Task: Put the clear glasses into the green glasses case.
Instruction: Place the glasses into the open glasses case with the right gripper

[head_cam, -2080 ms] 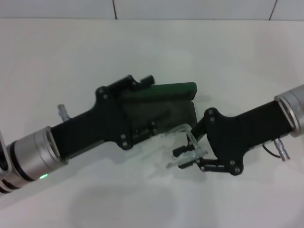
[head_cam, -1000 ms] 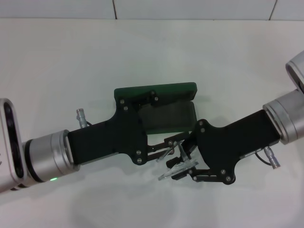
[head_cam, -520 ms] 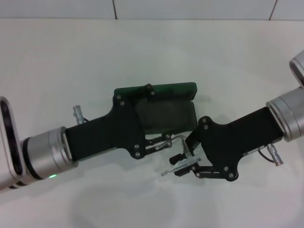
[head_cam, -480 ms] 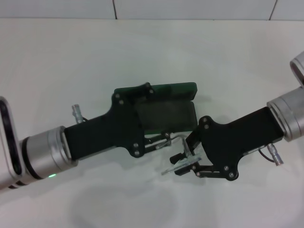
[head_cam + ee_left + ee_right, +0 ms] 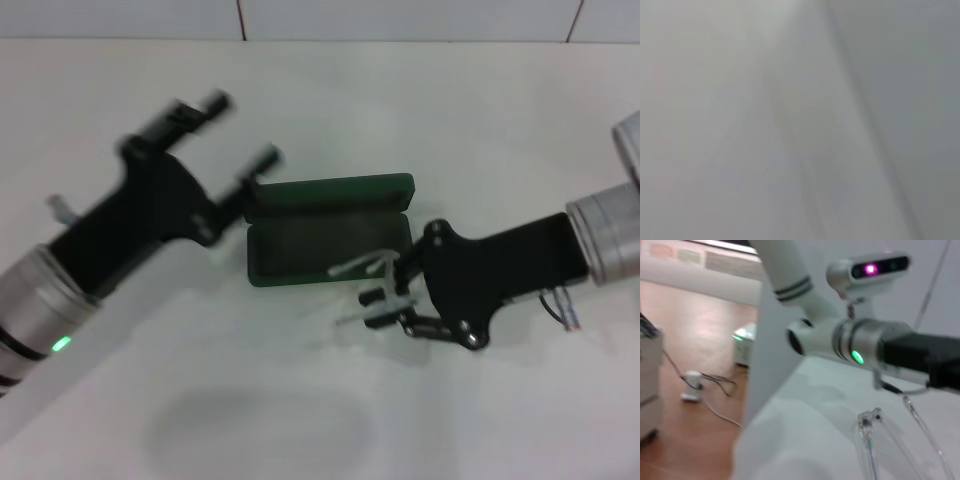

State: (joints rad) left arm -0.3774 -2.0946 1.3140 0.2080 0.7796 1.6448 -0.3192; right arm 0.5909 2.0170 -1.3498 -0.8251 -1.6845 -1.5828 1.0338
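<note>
The green glasses case (image 5: 300,250) lies open at the table's middle, its lid (image 5: 330,192) raised at the back and its dark lining showing. My right gripper (image 5: 380,308) is shut on the clear glasses (image 5: 363,266), just off the case's near right corner, with one see-through arm reaching over the case's front rim. The clear glasses (image 5: 885,445) also fill the lower part of the right wrist view. My left gripper (image 5: 240,128) hangs open, holding nothing, beyond the case's far left corner. The left wrist view shows only a grey smear.
The white table (image 5: 450,120) runs to a tiled wall at the back. In the right wrist view the left arm (image 5: 855,340), with its green light, crosses above the table, and a wooden floor lies past the table's edge.
My left gripper has pulled away from the case's front and swung up to the far left, uncovering the open case. The right gripper has carried the glasses slightly toward the case.
</note>
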